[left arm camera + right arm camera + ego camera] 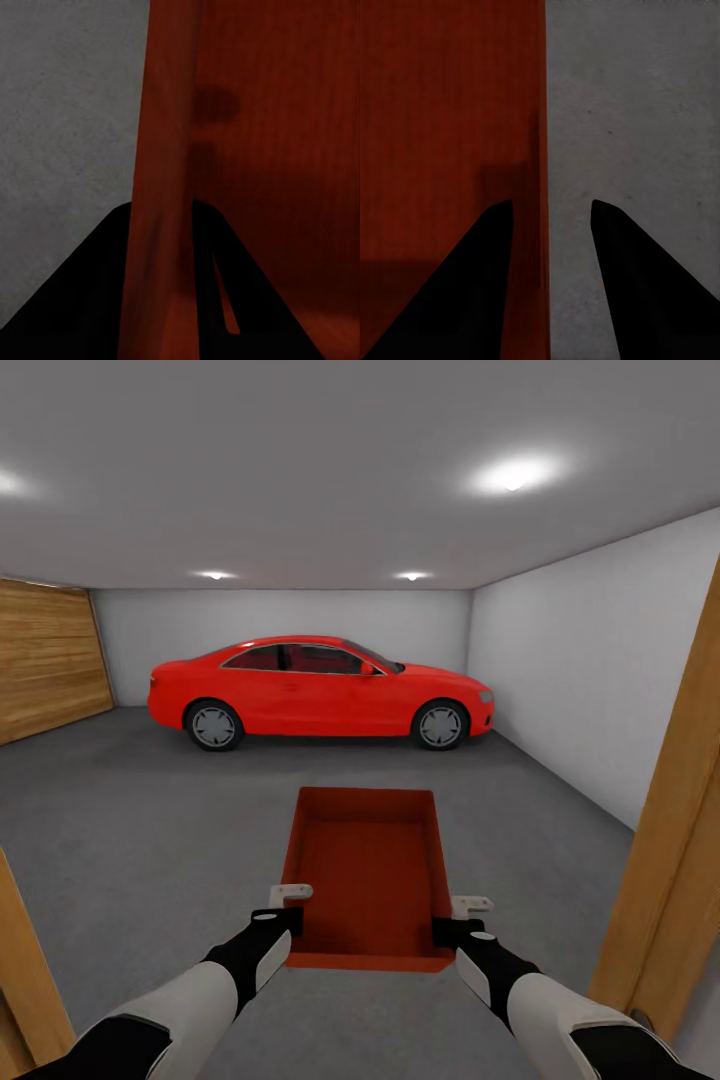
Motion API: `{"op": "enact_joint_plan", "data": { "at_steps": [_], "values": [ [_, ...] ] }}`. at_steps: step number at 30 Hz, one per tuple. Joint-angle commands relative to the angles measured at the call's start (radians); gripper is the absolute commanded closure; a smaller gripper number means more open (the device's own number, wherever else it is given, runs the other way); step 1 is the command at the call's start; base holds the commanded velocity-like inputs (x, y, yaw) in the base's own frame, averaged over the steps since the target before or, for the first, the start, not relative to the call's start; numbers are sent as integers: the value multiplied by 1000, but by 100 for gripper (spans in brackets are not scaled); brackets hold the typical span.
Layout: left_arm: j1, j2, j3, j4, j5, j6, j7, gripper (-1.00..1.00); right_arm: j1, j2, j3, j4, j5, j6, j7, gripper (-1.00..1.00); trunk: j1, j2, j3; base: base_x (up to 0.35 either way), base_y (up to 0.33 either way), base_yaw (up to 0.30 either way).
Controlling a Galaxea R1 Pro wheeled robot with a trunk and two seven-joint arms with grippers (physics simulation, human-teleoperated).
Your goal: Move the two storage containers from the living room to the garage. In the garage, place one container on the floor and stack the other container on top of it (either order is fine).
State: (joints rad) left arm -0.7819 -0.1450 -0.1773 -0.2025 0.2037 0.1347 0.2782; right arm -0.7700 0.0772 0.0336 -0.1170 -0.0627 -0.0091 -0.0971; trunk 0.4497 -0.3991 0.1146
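One storage container [368,880] carried level over garage floor [130,830], left gripper [283,918] and right gripper [455,925] each clamped on side wall. Judgement: clear wooden door frame [668,830], lower both arms evenly, set flat, keep away from red car [320,692].

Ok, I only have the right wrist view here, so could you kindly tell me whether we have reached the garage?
Observer: Yes, the head view shows grey concrete floor, a red car parked ahead and a wooden slatted door at the left.
Operator: Thank you. Is the left gripper on the storage container too?
Observer: Yes, the left gripper has its fingers on either side of the storage container's side wall, at its near end.
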Motion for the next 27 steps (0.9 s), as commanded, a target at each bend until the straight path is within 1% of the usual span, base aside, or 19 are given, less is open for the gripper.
{"op": "enact_joint_plan", "data": {
  "at_steps": [1,11,17,18,27],
  "values": [
    [0,1,-3,-5,4,6,7,100,0,-4,-2,2,-4,-2,-9,100,0,-1,0,0,0,0],
    [0,1,-7,-5,7,6,8,100,0,-5,-3,2,-3,-2,-9,100,0,-1,0,6,0,0],
    [0,1,-5,-5,6,6,7,100,0,-5,-3,2,-3,0,-7,100,0,-1,0,212,0,0],
    [0,1,78,-5,-60,6,7,100,0,-5,-5,2,-3,0,-7,100,0,-1,0,302,0,0],
    [0,1,78,-4,-60,6,7,100,0,-5,-5,2,-3,0,-7,100,0,-1,0,317,0,0]
  ]
}}
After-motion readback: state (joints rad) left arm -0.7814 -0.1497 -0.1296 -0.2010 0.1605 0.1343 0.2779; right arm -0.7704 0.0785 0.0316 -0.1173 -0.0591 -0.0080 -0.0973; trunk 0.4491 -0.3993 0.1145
